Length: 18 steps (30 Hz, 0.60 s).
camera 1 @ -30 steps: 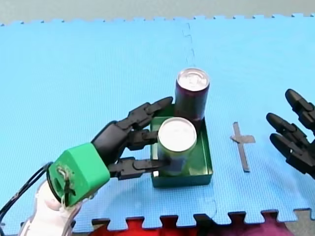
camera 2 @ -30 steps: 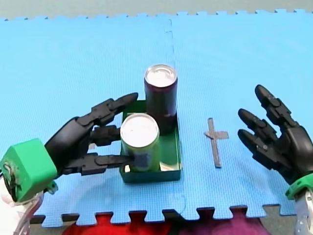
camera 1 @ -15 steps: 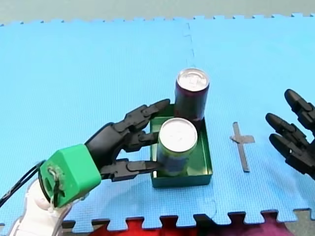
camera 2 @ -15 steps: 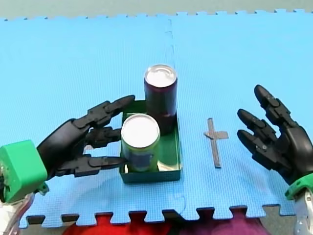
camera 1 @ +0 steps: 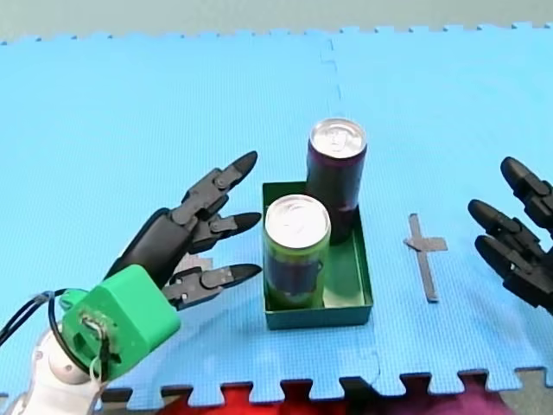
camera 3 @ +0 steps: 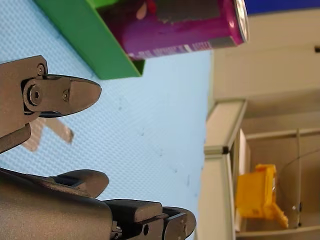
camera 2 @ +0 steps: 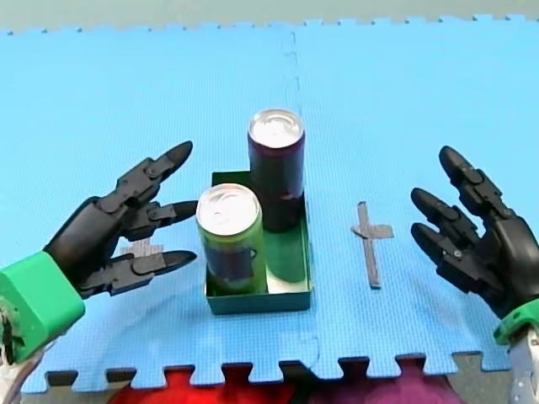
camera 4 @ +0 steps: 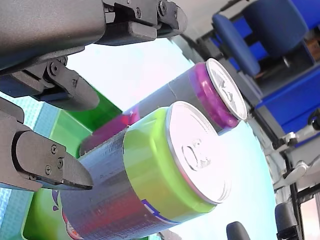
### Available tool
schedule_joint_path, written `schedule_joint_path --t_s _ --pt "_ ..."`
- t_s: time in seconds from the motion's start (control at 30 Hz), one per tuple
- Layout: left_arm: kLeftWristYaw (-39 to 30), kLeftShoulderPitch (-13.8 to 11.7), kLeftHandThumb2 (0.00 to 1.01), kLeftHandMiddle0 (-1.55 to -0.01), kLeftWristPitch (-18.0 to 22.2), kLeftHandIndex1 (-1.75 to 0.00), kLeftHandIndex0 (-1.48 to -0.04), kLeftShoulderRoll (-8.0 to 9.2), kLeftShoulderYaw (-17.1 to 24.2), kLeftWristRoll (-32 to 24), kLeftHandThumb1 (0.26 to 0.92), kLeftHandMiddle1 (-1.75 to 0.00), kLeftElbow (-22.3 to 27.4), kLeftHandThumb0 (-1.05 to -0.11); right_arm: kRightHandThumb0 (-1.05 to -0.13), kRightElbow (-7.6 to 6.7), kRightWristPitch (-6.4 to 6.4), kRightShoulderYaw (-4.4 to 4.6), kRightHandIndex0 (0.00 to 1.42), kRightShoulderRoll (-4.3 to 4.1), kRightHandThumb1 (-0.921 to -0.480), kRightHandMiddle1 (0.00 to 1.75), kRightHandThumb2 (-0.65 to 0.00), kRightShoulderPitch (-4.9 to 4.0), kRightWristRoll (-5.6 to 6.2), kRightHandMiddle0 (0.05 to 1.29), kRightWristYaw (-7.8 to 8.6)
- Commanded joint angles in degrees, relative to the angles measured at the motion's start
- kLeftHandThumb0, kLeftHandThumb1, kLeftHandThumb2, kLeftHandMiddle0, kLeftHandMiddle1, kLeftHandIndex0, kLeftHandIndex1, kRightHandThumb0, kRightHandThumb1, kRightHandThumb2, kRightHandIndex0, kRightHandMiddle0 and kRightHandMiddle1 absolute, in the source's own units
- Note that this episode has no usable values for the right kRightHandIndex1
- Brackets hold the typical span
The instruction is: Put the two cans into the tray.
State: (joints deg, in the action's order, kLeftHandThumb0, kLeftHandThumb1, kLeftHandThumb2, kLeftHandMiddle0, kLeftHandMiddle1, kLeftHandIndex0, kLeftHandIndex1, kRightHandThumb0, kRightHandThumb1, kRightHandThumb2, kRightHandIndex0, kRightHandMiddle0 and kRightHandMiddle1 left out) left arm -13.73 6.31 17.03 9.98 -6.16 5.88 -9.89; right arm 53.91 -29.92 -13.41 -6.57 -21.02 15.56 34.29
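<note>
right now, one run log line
cans: lime-green aluminium can, purple aluminium can upright in green rectangular tray | left hand: open, left of tray | right hand: open, right of tray

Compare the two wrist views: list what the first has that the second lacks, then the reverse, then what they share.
First wrist view, not the second: a grey tape mark and a yellow object among shelves in the background. Second wrist view, not the first: the green can and blue chairs. Both: the purple can standing in the green tray, with black fingers close to the camera.
</note>
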Motion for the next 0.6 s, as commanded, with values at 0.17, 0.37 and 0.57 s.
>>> schedule_joint_path --t_s 0.17,0.37,0.57 --pt "0.78 -0.23 0.00 -0.38 0.23 0.00 -0.12 0.01 -0.26 0.24 0.881 -0.02 -0.11 -1.048 -1.048 0.11 -0.73 -0.28 0.29 -0.49 -0.921 0.00 -0.327 -0.21 0.20 0.20 0.52" --pt "0.64 -0.38 0.00 -0.38 0.22 0.00 -0.11 0.22 -0.25 0.05 0.877 -0.01 0.08 -1.048 -1.048 0.79 -1.12 -0.51 0.29 -0.61 -0.921 0.00 -0.327 -0.47 0.32 0.20 0.96" --pt "0.75 -1.17 0.00 -0.38 0.69 0.00 -0.11 1.09 0.55 -0.09 0.875 -0.01 -0.10 -1.048 -1.048 1.85 -1.88 -0.67 0.29 -0.90 -0.921 0.00 -0.325 -1.02 0.14 0.21 1.17"
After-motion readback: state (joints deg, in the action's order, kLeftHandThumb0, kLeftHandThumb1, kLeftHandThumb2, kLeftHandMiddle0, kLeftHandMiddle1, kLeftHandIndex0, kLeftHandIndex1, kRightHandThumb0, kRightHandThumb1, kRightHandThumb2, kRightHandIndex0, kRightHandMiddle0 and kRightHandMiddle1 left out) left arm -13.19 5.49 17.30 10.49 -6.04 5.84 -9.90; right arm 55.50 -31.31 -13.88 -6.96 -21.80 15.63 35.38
